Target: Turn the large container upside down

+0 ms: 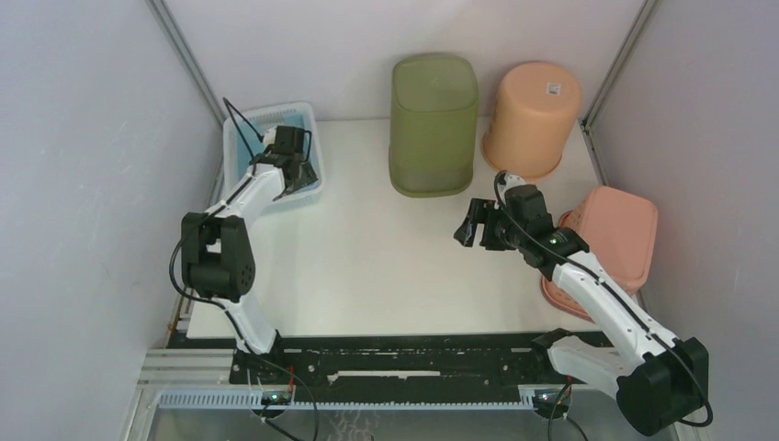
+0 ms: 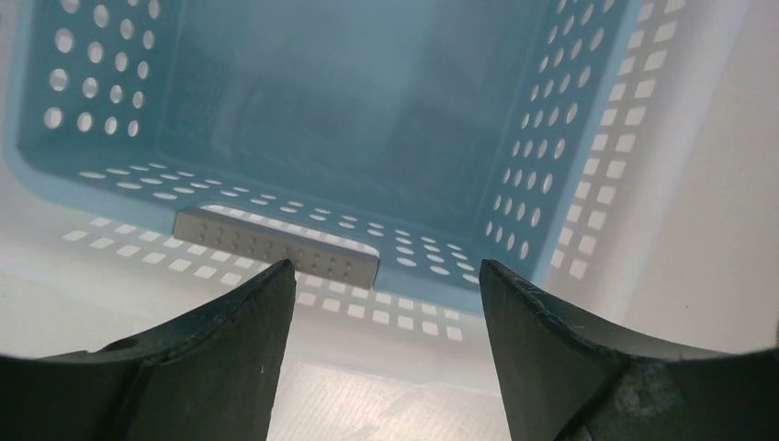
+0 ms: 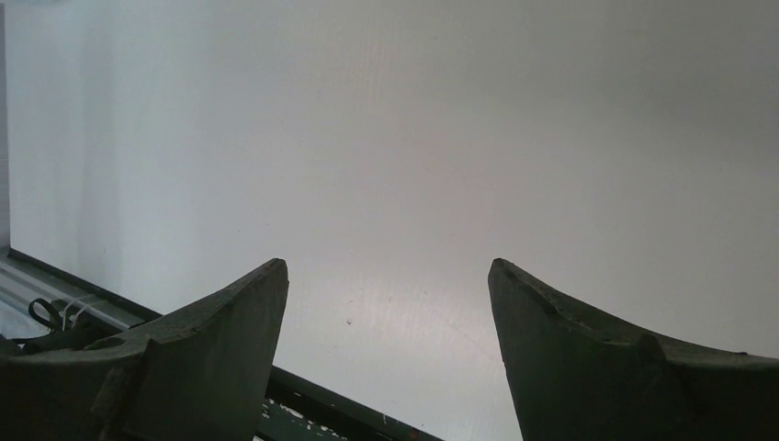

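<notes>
The large container, a tall green tub, stood at the far middle of the table. Its closed flat face was up and its wider rim was down on the surface, so the turning-over looked done. Little seemed left but to clear the arms away.

The left gripper hovered well to the left of the container, over a blue basket that sat open side up. Its jaws were spread and empty. The right gripper hung just in front of the container, slightly to its right, also spread and holding nothing.

An orange bucket stood just to the right of the container, and whether they touched could not be told. A pink tub lay nearer and further right. The back wall rose close behind the container. Open table lay in front of it and to its left.
</notes>
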{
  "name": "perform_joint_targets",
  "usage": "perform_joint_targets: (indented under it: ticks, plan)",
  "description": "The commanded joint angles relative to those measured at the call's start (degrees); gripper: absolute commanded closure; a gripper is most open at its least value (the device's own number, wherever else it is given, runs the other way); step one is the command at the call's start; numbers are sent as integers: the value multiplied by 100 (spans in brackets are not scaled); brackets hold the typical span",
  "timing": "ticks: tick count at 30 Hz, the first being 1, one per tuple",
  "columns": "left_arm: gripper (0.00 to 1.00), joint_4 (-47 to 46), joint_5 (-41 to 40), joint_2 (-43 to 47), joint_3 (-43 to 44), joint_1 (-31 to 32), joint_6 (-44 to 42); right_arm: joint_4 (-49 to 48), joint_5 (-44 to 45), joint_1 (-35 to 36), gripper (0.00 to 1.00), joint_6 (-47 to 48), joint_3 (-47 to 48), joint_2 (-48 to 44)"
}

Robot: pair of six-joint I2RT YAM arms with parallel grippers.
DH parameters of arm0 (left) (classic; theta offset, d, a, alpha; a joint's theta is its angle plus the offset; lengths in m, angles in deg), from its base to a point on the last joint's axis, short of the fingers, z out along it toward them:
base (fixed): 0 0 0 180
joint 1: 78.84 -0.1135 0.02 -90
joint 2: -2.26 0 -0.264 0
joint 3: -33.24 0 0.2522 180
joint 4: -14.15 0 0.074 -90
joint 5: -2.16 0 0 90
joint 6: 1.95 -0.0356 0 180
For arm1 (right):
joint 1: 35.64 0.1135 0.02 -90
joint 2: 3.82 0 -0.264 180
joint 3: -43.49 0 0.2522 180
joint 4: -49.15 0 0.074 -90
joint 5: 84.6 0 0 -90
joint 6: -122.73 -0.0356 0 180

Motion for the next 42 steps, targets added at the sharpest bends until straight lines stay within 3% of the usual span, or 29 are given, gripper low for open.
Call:
perform_joint_targets:
  ticks: [1, 21, 27, 34, 42]
  plan:
    - [22, 145, 63, 258, -298, 74, 83, -73, -27, 126, 12, -121, 3, -297]
    - [20, 166, -286, 2272, -2727, 2378, 929, 142, -39, 301, 12, -152, -135, -869]
    - [12, 390, -443, 2817, -2060, 2287, 737, 113, -72, 302, 11, -133, -147, -884]
    - [10, 342, -107, 1888, -886, 1969, 437, 113, -102, 301, 11, -118, -143, -868]
    - [13, 219, 47, 965, -405, 1561, 502, 148, -126, 293, 11, -64, -147, -875]
